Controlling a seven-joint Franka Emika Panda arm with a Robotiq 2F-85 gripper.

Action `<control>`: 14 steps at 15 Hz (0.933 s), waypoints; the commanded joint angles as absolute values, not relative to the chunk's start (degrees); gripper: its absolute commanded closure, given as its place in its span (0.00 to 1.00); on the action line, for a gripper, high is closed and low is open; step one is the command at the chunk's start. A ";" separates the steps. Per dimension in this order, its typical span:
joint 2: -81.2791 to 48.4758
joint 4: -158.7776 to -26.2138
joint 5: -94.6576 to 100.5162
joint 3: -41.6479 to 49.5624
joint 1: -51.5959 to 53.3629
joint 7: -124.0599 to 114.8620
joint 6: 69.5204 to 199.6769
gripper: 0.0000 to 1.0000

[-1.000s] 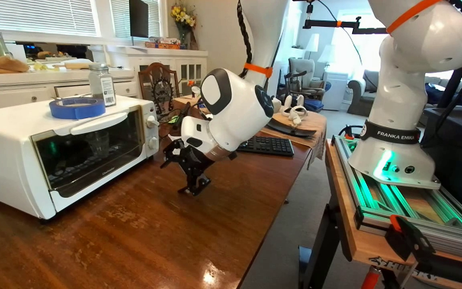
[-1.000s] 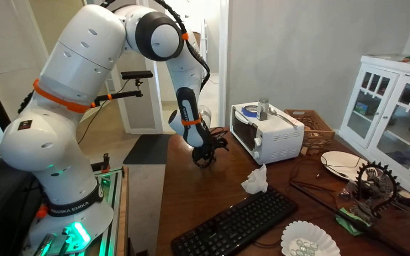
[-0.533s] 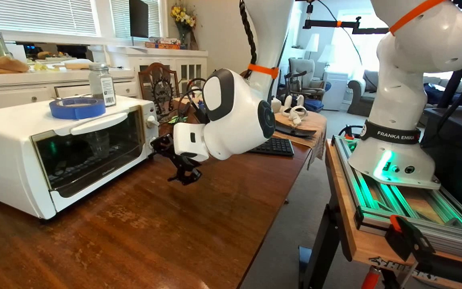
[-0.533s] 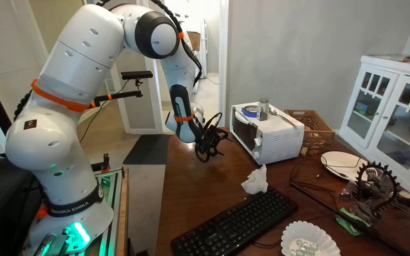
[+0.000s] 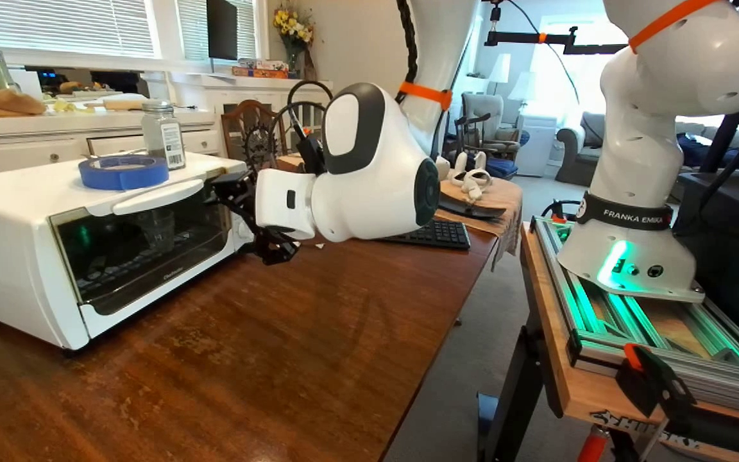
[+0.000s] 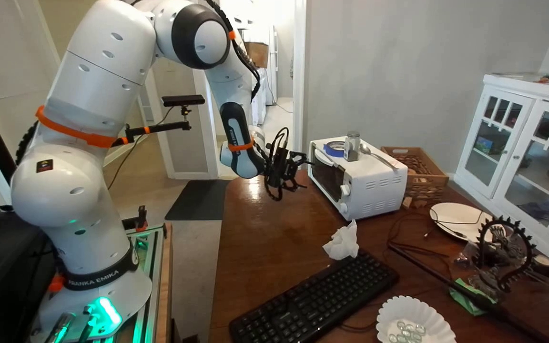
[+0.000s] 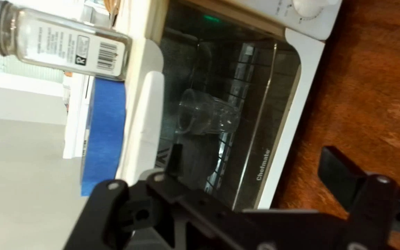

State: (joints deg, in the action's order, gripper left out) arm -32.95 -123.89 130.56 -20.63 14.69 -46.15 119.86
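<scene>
Two black fingers (image 7: 340, 177) stand spread apart on the gripper (image 6: 307, 174), which in an exterior view has the white toaster oven (image 6: 365, 186) near at three o'clock, the jar (image 6: 352, 146) atop that oven at two and the keyboard (image 6: 315, 297) at six.

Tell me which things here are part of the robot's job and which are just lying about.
Seem part of it: end effector, open and empty; oven, which it faces; perhaps the cup inside.

Seem just lying about: keyboard, tissue, plate, basket, bowl.
</scene>
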 commanded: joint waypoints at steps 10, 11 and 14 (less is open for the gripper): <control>-29.60 -121.11 131.57 -20.29 12.21 -47.41 124.91 0.00; -30.04 -119.85 131.89 -20.14 11.33 -48.04 127.55 0.00; -31.29 -116.10 132.62 -20.20 9.34 -50.11 135.29 0.00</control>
